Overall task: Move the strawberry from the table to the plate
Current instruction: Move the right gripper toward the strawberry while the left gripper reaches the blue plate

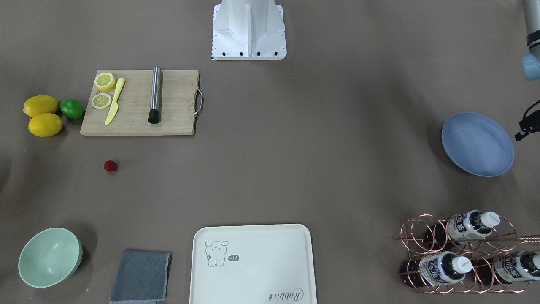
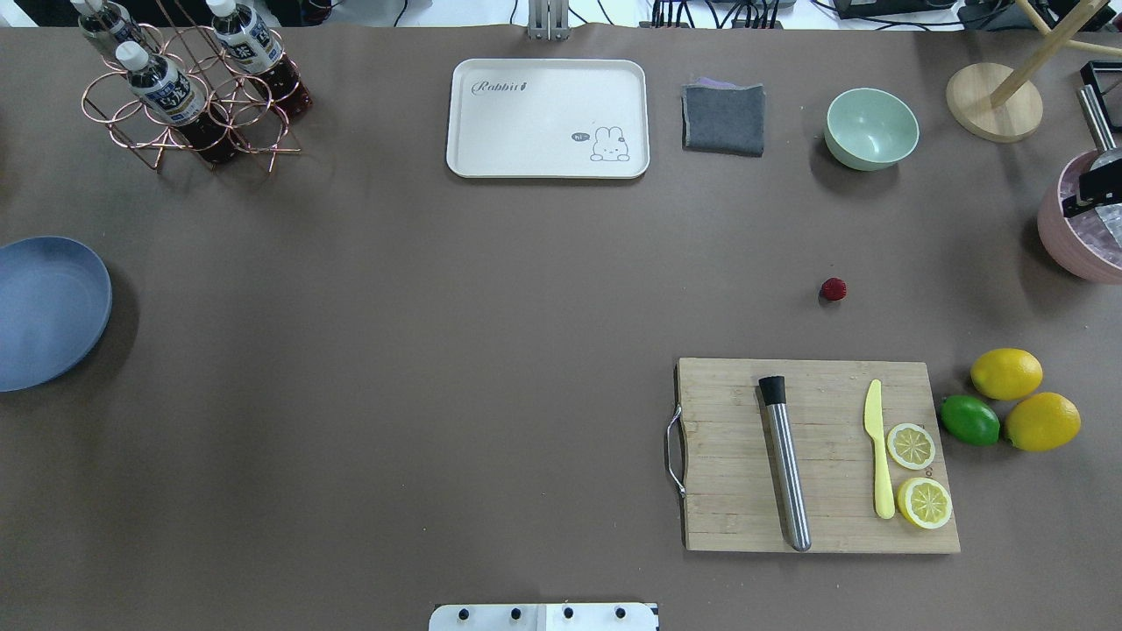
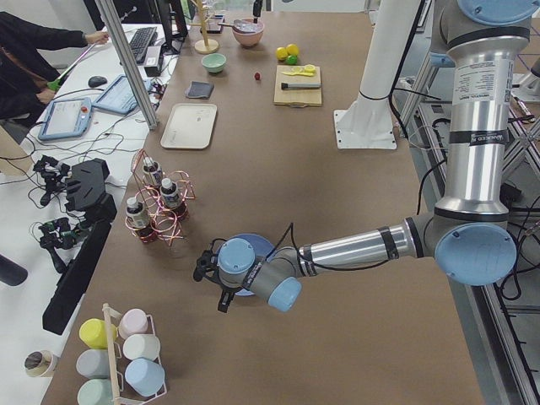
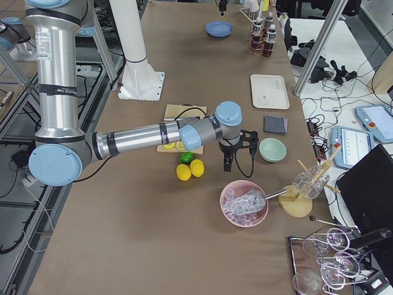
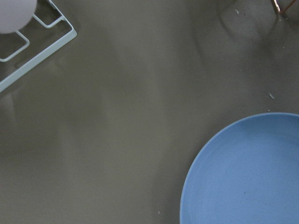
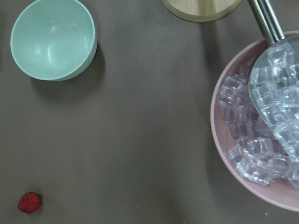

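Observation:
The strawberry [image 1: 110, 166], a tiny dark-red berry, lies alone on the grey-brown table [image 1: 295, 147], between the cutting board and the mint bowl. It also shows in the overhead view as the strawberry [image 2: 834, 289] and low at the left as the strawberry [image 6: 30, 202]. The blue plate [image 1: 477, 143] sits bare at the table's opposite end, seen too as the plate [image 2: 44, 311] and the plate [image 5: 247, 172]. My left gripper [image 3: 211, 285] hangs beside the plate; it is open. My right gripper [image 4: 236, 153] hovers between the mint bowl and the ice bowl, well off the strawberry; it is open.
A wooden cutting board [image 2: 815, 456] holds a steel muddler, a yellow knife and lemon halves, with two lemons and a lime [image 2: 969, 420] beside it. Also present: mint bowl [image 2: 871, 128], grey cloth [image 2: 723, 118], cream tray [image 2: 548, 118], bottle rack [image 2: 188, 88], pink ice bowl [image 6: 261, 126].

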